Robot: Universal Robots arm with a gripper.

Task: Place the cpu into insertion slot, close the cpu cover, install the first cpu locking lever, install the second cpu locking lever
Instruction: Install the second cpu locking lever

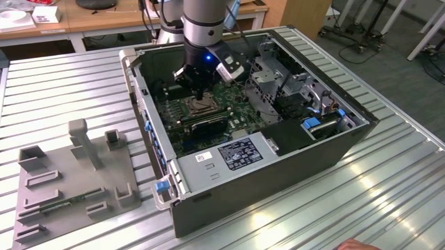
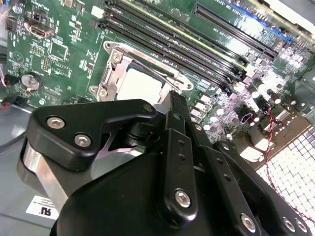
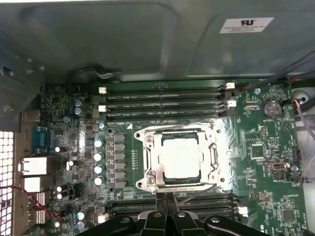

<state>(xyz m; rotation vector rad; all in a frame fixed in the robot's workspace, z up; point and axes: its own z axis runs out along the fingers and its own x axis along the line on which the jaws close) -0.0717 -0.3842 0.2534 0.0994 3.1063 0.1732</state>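
The cpu lies flat in the motherboard's socket, its pale metal top showing through the open centre of the cpu cover. The cover lies down around the chip. In the second wrist view the cpu and the cover sit just beyond my fingers. My gripper is shut, fingertips pressed together with nothing between them, right at the socket's edge. A thin metal lever runs along that edge beside the tips. In the exterior view my gripper points down at the socket inside the case.
The open computer case lies on a slatted metal table. Memory slots run along two sides of the socket. A labelled metal box and a drive cage crowd the board. A grey fixture sits outside; a hand shows at the front edge.
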